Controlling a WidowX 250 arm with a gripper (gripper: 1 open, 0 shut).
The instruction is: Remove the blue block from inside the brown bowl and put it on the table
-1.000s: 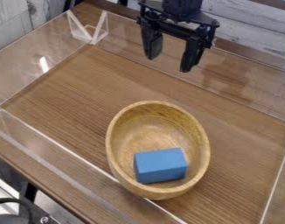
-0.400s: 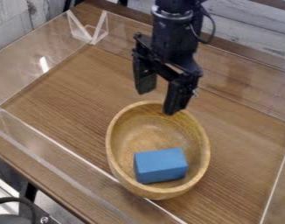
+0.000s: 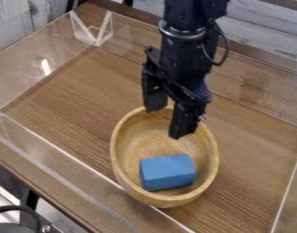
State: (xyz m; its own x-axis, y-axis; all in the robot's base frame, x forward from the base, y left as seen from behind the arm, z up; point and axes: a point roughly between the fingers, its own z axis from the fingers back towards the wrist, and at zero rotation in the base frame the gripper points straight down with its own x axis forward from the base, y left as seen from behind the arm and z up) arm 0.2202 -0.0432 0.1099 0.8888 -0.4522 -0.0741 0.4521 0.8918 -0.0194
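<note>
Overhead, the black robot gripper (image 3: 168, 110) hung with fingers spread wide, gripping nothing.
Below, a small bright-blue rectangular block (image 3: 167, 171) lay inside the light-brown wooden bowl (image 3: 127, 131) on the wood-grain table (image 3: 66, 96).

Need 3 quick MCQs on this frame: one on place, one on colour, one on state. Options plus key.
1. Where is the blue block?
A. on the table
B. inside the brown bowl
C. in the pincer

2. What colour is the bowl?
A. light brown
B. white
C. green

3. How is the pincer?
A. shut on the block
B. shut, empty
C. open, empty

Key: 1 B, the block lies on the bowl's floor; 2 A, wood grain shows on the wall; 3 C, its fingers stand apart above the bowl's far rim with nothing between them.
</note>
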